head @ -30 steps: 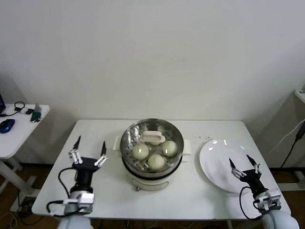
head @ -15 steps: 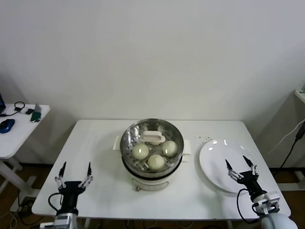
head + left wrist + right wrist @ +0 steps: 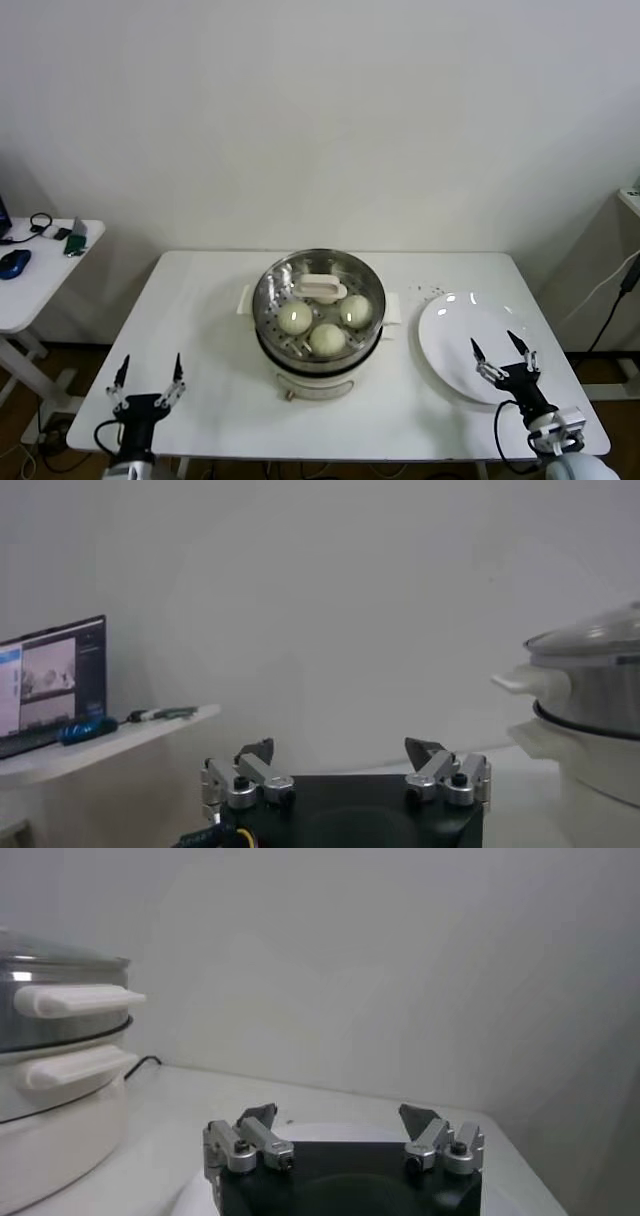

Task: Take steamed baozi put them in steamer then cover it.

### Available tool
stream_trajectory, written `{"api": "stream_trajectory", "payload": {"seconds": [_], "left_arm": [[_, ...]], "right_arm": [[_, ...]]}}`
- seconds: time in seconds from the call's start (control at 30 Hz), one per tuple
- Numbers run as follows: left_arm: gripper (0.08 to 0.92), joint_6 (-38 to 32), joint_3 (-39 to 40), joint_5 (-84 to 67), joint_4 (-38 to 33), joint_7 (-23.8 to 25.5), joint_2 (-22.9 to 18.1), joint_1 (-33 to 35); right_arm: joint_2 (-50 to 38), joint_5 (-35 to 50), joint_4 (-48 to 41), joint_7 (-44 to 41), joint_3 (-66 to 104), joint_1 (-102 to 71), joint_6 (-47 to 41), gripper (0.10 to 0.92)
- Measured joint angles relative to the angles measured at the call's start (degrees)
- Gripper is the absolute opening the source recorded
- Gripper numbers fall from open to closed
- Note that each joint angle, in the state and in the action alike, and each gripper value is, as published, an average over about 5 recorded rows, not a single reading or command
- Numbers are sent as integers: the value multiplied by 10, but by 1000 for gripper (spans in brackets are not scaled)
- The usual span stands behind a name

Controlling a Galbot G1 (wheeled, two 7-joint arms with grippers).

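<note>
With 3 steamed baozi [image 3: 322,323] visible under the cover [image 3: 319,289] on the steamer [image 3: 318,318] at the tabletop [image 3: 215,300] centre, both the left tool [image 3: 147,381] and right tool [image 3: 498,353] are being held spread, empty, at the near corners.

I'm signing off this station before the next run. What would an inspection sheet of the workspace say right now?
Surface: white table, small dark specks near its far right.
Job's things: steamer centre, cover on it, three baozi visible through the glass; a fourth cannot be made out.
Clutter: white plate bare, at right.
Pincers: left pincer open at the near left edge; right pincer open over the plate's near edge; both hold nothing.
Cables: black leads on both wrists.
Surroundings: side table with mouse at left.
</note>
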Motion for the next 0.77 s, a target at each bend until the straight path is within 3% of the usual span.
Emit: {"api": "stream_trajectory", "payload": {"seconds": [0.77], "left_arm": [[823, -7, 12, 2, 8, 7, 0, -1]], "right_arm": [[7, -8, 2, 1, 1, -2, 4, 823]]}}
